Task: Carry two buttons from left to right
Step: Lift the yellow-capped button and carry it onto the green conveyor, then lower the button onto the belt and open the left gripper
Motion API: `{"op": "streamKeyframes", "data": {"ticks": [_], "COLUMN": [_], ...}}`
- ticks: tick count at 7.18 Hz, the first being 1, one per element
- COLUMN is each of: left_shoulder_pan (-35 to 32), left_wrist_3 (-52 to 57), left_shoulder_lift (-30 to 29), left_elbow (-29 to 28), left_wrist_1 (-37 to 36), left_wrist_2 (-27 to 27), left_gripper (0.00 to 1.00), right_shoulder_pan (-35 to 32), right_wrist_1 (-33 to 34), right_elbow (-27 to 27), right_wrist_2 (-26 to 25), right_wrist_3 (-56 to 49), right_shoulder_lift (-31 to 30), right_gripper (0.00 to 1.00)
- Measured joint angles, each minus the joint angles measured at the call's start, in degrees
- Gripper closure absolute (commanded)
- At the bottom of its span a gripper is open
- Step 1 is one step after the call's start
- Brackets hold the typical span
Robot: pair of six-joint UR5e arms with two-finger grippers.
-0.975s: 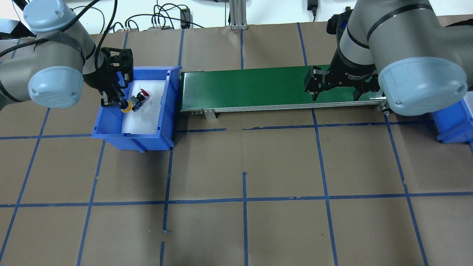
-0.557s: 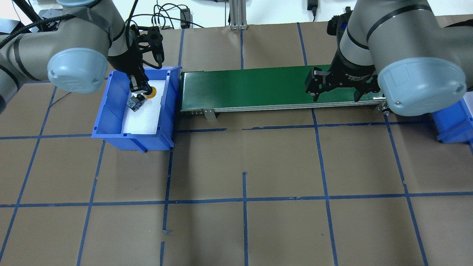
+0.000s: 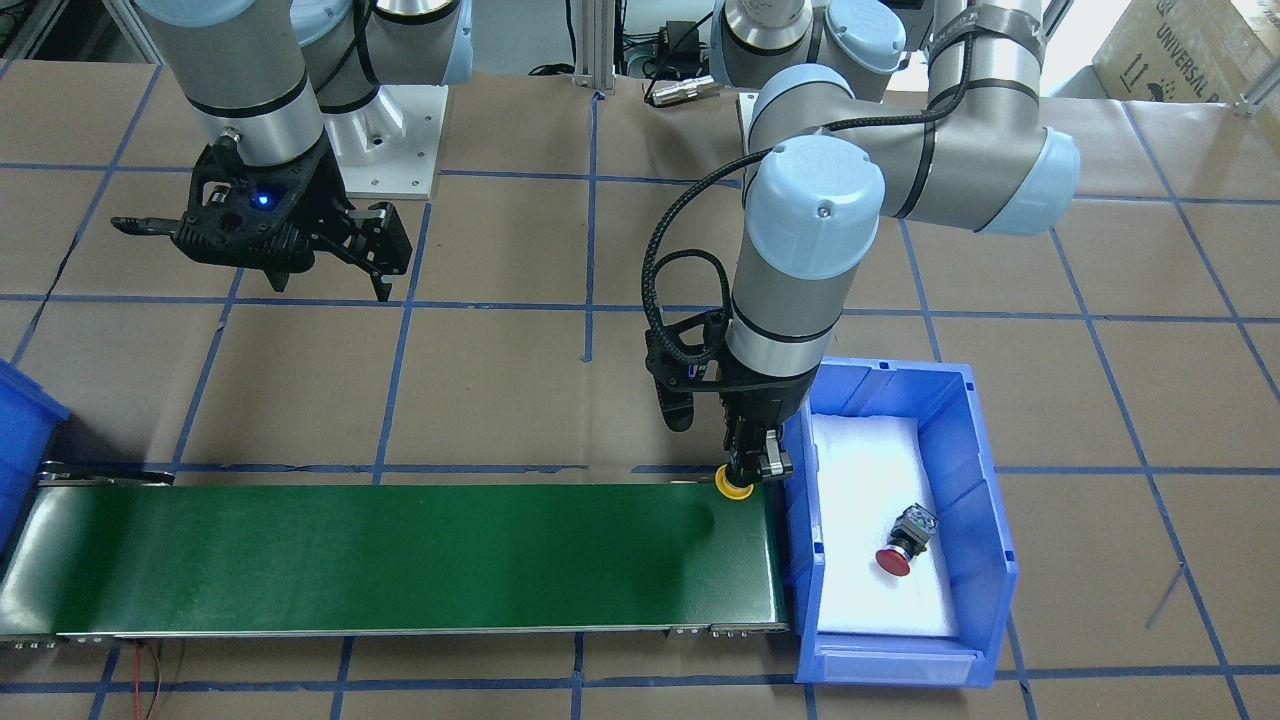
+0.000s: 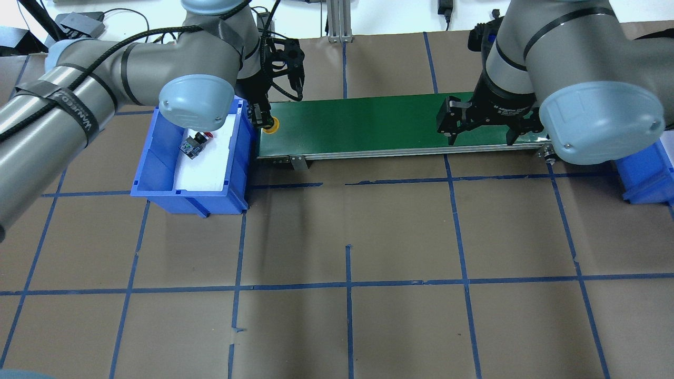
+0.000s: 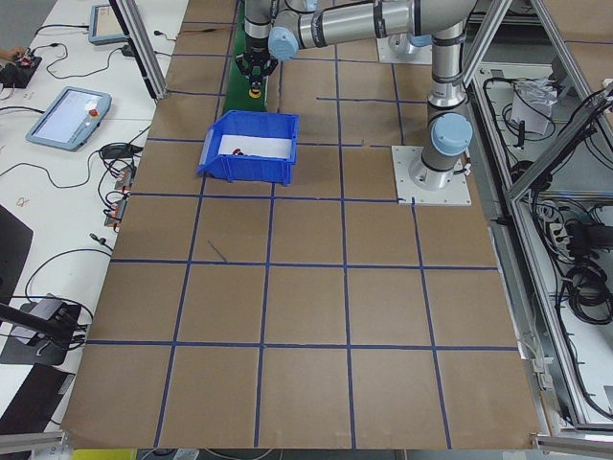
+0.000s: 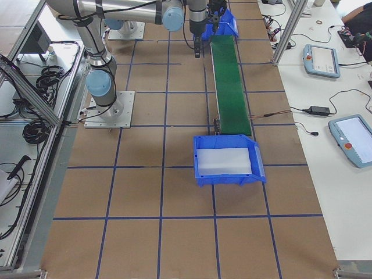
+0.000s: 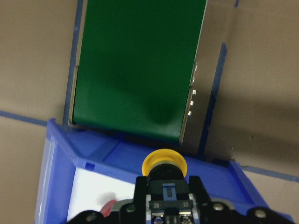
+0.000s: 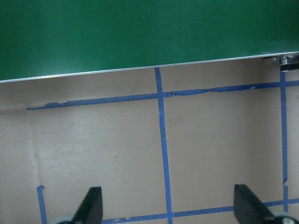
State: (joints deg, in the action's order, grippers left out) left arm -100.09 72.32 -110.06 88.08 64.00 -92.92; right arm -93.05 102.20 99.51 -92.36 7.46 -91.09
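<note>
My left gripper point(image 4: 261, 117) is shut on the yellow-capped button point(image 4: 270, 126), holding it cap-down just past the blue bin's right wall, over the left end of the green conveyor belt point(image 4: 358, 123). The left wrist view shows the yellow cap point(image 7: 164, 163) sticking out between the fingers. The red-capped button point(image 4: 197, 141) lies on its side on the white pad inside the left blue bin point(image 4: 158, 158). My right gripper point(image 4: 480, 138) hangs open and holds nothing, over the belt's near edge toward its right end.
A second blue bin point(image 6: 226, 174) with a white pad stands at the belt's right end. Its corner point(image 4: 645, 179) shows beneath my right arm. Brown paper with blue tape lines covers the table. Cables lie along the back edge.
My left gripper has lifted the yellow button out of the bin and carried it right to the belt's left end. The red button stays in the bin. The right arm has not moved.
</note>
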Motion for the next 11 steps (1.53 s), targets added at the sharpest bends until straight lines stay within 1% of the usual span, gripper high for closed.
{"op": "streamKeyframes", "data": {"ticks": [1, 2, 5, 8, 9, 10, 11], "left_shoulder_pan": [-0.3, -0.3, -0.3, -0.3, -0.3, -0.3, -0.3], "left_wrist_3": [1.2, 1.8, 2.5, 2.7, 2.7, 2.7, 2.7], "left_shoulder_lift": [-1.7, -3.8, -8.3, -9.2, -9.2, -9.1, -9.2], "left_elbow": [-1.7, -3.2, -4.8, -4.4, -4.2, -4.0, -3.6], "left_wrist_1": [-0.9, -1.3, -5.5, -6.6, -6.6, -6.6, -6.6], "left_wrist_2": [0.1, 0.4, 4.7, 5.2, 5.2, 5.3, 5.4], "left_gripper": [0.76, 0.71, 0.69, 0.63, 0.60, 0.54, 0.54], "right_shoulder_pan": [0.0, 0.1, 0.3, 0.3, 0.4, 0.4, 0.4], "right_wrist_1": [0.1, 0.3, -0.2, -0.3, -0.3, -0.3, -0.3], "right_elbow": [-0.2, -0.3, -0.4, 0.0, 0.0, 0.1, 0.1], "right_wrist_2": [0.2, 0.2, -0.2, 0.4, 0.4, 0.5, 0.5], "right_wrist_3": [0.0, 0.2, 3.4, 3.7, 3.6, 3.6, 3.6], "right_shoulder_lift": [-0.1, -0.1, -0.5, -0.7, -0.7, -0.6, -0.6], "right_gripper": [0.00, 0.00, 0.00, 0.00, 0.00, 0.00, 0.00]}}
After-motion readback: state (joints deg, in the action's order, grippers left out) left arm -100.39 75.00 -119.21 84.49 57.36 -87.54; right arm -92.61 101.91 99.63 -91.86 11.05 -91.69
